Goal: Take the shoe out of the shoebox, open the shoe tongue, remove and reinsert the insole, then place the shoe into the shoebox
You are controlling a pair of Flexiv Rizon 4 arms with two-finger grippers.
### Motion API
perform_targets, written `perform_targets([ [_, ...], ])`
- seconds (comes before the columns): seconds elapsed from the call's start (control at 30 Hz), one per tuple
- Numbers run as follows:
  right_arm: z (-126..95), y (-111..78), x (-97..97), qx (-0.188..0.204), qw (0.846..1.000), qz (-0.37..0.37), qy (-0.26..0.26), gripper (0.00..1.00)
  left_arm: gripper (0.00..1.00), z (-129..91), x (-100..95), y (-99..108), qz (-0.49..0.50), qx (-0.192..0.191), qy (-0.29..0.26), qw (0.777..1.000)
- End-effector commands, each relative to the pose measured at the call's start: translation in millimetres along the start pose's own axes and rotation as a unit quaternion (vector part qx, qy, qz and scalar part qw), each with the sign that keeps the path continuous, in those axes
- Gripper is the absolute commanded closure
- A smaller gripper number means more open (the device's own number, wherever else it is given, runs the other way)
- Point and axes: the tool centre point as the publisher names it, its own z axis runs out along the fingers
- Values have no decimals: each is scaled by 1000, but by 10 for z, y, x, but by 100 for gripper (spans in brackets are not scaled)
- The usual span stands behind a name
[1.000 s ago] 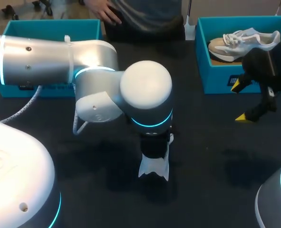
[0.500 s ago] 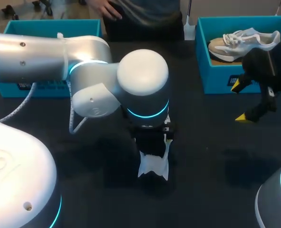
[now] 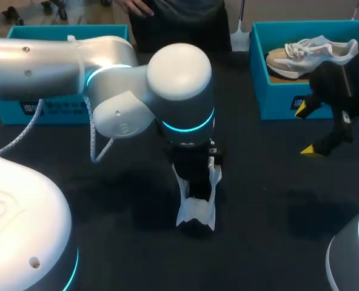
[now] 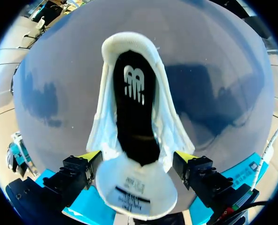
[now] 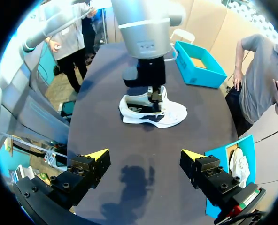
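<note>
Furniture: black matte flat tabletop spans nearly all of head view. 2 soft-edged shadow patches on surface, well apart: 1 left of middle, 1 at right. Left wrist view: tabletop catches pale, even sheen.

Bright, even light from overhead — sheen on the left arm's white shell. Soft shadows fall on the dark table between the jaws of the right gripper — and ahead of the left gripper.
</note>
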Motion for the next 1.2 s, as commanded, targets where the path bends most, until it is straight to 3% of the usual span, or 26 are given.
perform_targets([
  [0.03,13,12,-19,2,1000,1,1,0,0,-92,-31,142,0,4,-3,1000],
  [0.43,13,12,-19,2,1000,1,1,0,0,-260,-56,501,23,-13,-1,1000],
  [0.5,13,12,-19,2,1000,1,1,0,27,-269,-60,533,27,-10,-2,1000],
  [0.57,13,12,-19,2,1000,1,1,0,38,-268,-67,544,32,-11,0,999],
  [0.6,13,12,-19,2,1000,1,1,0,50,-265,-72,546,34,-11,1,999],
  [0.63,13,12,-19,2,1000,1,1,0,52,-259,-76,548,37,-11,1,999],
  [0.9,13,12,-19,2,1000,1,1,0,54,-253,-18,448,37,-4,0,999],
  [1.2,13,12,-19,2,1000,1,1,0,57,-358,13,132,45,6,-18,999],
])
